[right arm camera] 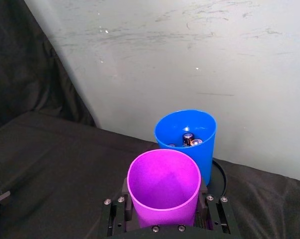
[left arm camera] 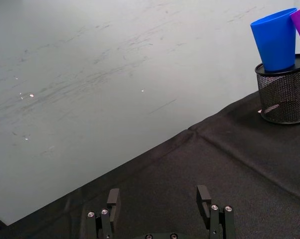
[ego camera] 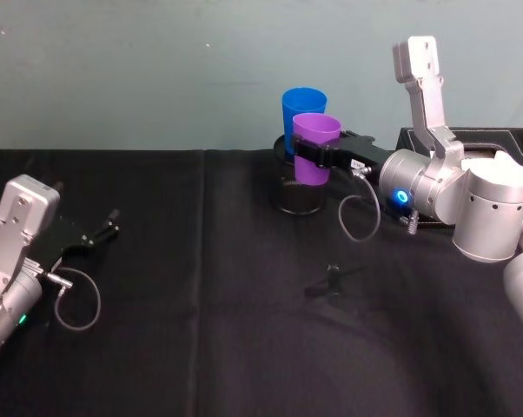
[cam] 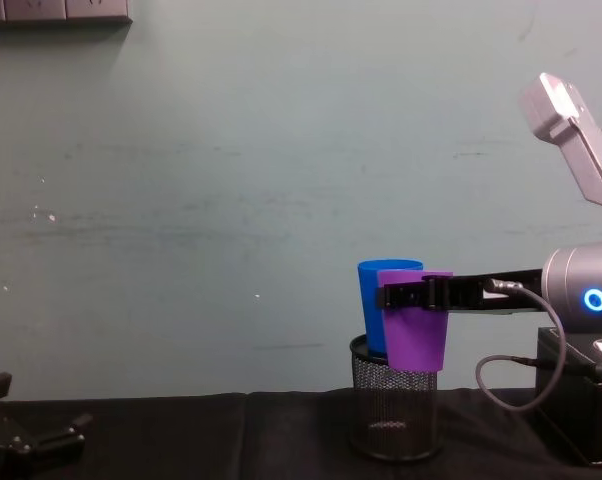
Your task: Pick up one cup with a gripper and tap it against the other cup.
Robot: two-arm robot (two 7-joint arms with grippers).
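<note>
Above the black wire-mesh pen holder, the purple cup is held aloft, clamped between the fingers of the right gripper, just beside the blue cup standing on the holder. Contact cannot be confirmed. A gentle, level nudge is judged best, lest the blue cup be toppled. The left gripper is parked well apart, jaws spread.
</note>
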